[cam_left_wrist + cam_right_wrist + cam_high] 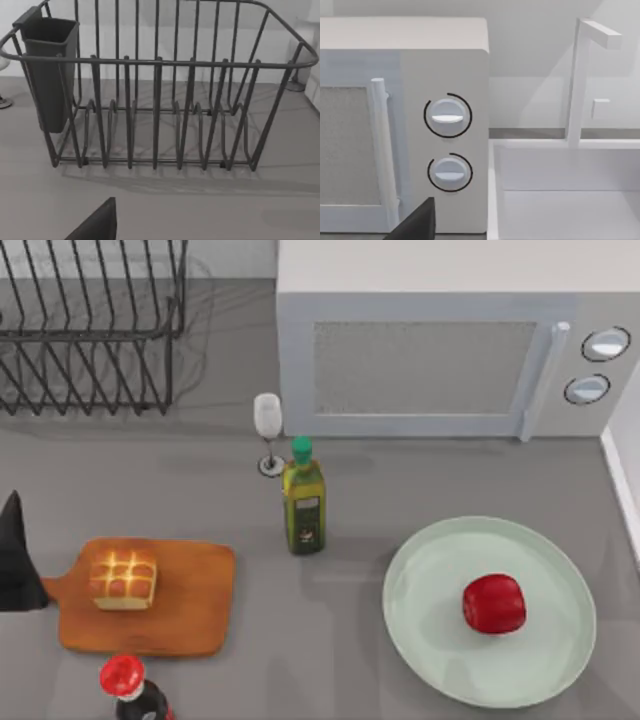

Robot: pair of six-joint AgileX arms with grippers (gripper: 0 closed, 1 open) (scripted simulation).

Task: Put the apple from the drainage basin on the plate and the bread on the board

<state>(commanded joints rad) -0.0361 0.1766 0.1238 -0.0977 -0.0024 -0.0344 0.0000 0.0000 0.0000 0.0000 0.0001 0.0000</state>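
Note:
The glossy red apple [494, 603] lies on the pale mint-green plate [440, 640] at the front right of the table. At the front left, the golden-brown bread [124, 579] sits on the wooden board [190, 610], near the handle end. My left gripper [14, 550] is a dark shape at the table's left edge, just left of the board's handle and touching nothing. A dark part of my right gripper [415, 222] shows at the edge of the right wrist view, facing the white drainage basin [560, 200], which holds nothing.
A wire dish rack [90, 330] with a dark cutlery cup [47, 70] stands at the back left, a white microwave [440, 350] at the back. A wine glass [268, 430] and a green-capped oil bottle [303, 505] stand mid-table, a red-capped dark bottle [125, 685] at the front.

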